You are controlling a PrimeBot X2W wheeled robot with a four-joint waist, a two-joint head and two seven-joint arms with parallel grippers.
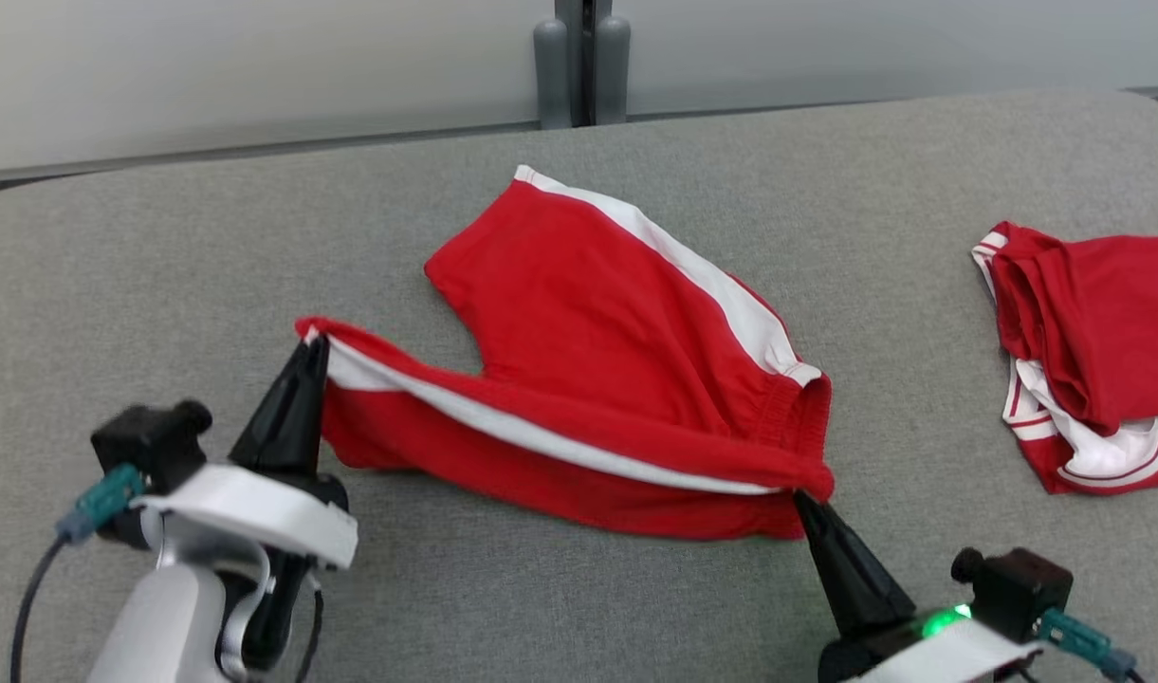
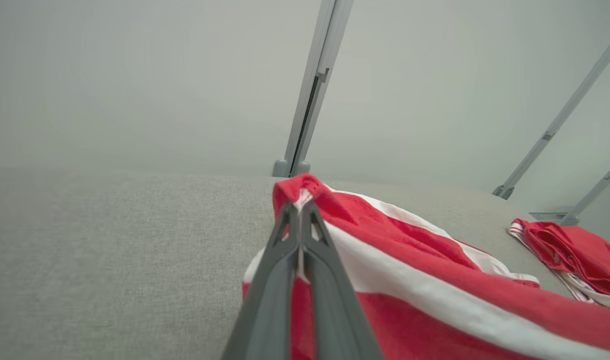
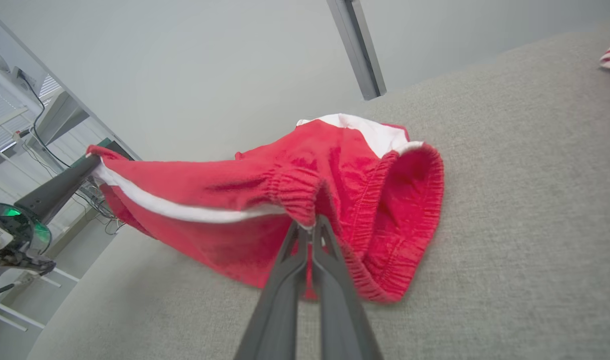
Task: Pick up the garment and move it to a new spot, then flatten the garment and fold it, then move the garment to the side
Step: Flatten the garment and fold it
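grey cushion [image 1: 161, 247] bears red shorts [image 1: 597, 323], left jaws pinching leg hem, right jaws pinching waistband.

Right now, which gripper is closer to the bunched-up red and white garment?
Right. The right gripper sits just left of the bunched garment; the left gripper is far left, beyond the red shorts.

A lab: metal frame posts [image 3: 357, 50], trailing cables [image 3: 35, 131].

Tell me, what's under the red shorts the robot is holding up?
Grey fabric surface shows under the red shorts where the left hand and right hand hold up their edge. Under the flat part, it's covered.
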